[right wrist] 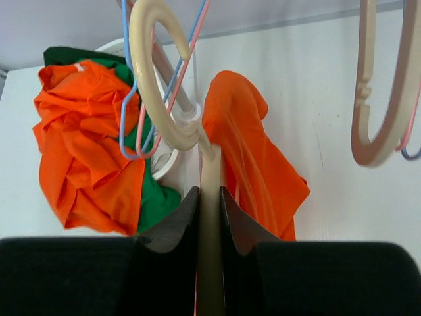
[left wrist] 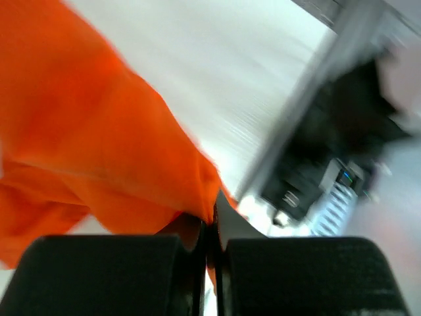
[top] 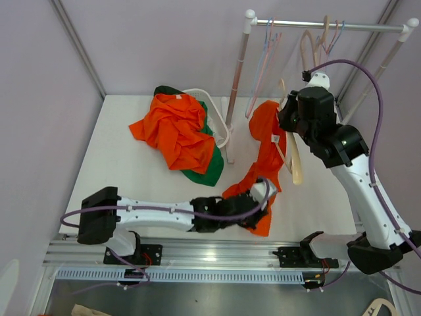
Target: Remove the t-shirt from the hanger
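Left gripper (left wrist: 212, 229) pinches the orange t-shirt (left wrist: 99, 145) hem; right gripper (right wrist: 209, 197) clamps the cream hanger (right wrist: 210, 164) near the clothes rail (top: 342, 26).

Nothing readable in any of the views, honestly. Closest thing is a tiny white neck tag (right wrist: 80, 66) on the crumpled orange shirt (right wrist: 79, 145) lying toward the far edge of the surface (right wrist: 342, 210), but it's way too small to make out any print. The left wrist view also has a little blue-lit spot (left wrist: 345, 176) on some black hardware (left wrist: 322, 158) off the surface's near edge, but it's totally smeared with blur, so no letters or numbers there either.
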`<state>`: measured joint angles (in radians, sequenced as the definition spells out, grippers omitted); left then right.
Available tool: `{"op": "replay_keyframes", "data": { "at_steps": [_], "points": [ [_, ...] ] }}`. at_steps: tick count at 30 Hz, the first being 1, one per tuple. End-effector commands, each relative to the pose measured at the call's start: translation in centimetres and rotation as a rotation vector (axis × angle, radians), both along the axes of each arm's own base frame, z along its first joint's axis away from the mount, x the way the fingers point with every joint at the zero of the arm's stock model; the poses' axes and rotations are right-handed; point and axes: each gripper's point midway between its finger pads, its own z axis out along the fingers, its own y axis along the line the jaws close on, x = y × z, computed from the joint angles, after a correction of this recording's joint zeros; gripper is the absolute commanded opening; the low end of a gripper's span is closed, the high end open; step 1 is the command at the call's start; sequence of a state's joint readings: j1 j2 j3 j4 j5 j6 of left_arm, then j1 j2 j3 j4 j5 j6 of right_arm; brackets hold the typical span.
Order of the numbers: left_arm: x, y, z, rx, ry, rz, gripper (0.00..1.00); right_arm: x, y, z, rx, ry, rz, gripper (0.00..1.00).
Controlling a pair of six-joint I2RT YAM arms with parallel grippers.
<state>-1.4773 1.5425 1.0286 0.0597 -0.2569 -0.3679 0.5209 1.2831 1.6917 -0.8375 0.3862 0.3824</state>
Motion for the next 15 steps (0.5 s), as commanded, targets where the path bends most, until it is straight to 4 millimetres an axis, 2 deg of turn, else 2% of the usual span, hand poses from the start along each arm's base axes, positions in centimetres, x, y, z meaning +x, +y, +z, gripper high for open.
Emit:
{"op": "replay_keyframes", "data": {
  "at_steps": [1, 2, 4, 5, 6, 7, 8, 9, 10, 11, 15],
  "points": [
    [5.4, 0.3, 3.8, -0.047, 0.021, 0.147, 0.01, -3.1, -0.3, 1.3, 0.055, -0.002, 0.048, 0.0],
    [7.9, 0.4, 5.9, -0.079, -0.008, 0.205, 0.01, -3.7, -0.4, 0.9, 0.053, 0.021, 0.06, 0.0],
    [10.1, 0.8, 7.3, -0.088, -0.024, 0.254, 0.01, -5.1, -0.5, -0.1, 0.037, 0.075, 0.083, 0.0],
    [12.0, 1.6, 7.4, -0.077, -0.024, 0.295, 0.01, -5.5, -0.7, -0.1, 0.036, 0.082, 0.085, 0.0],
    [12.8, 1.4, 8.9, -0.106, -0.021, 0.298, 0.01, -6.4, -1.1, 0.0, 0.04, 0.079, 0.088, 0.0],
    [14.7, 2.0, 8.5, -0.098, -0.002, 0.342, 0.01, -7.0, -1.2, 0.2, 0.049, 0.078, 0.094, 0.0],
    [15.2, 2.0, 8.7, -0.093, 0.021, 0.333, 0.01, -7.7, -1.5, 0.4, 0.055, 0.072, 0.099, 0.0],
    [16.0, 2.4, 7.8, -0.071, 0.031, 0.354, 0.01, -7.9, -1.6, 0.2, 0.053, 0.083, 0.097, 0.0],
    [16.5, 2.1, 8.8, -0.093, 0.044, 0.345, 0.01, -8.5, -1.9, 0.6, 0.061, 0.074, 0.098, 0.0],
    [17.5, 2.4, 8.3, -0.079, 0.049, 0.363, 0.01, -8.9, -2.0, 0.6, 0.066, 0.076, 0.105, 0.0],
    [18.4, 2.4, 9.3, -0.085, 0.013, 0.358, 0.01, -9.6, -2.8, 1.7, 0.077, 0.027, 0.092, 0.0]
  ]
}}
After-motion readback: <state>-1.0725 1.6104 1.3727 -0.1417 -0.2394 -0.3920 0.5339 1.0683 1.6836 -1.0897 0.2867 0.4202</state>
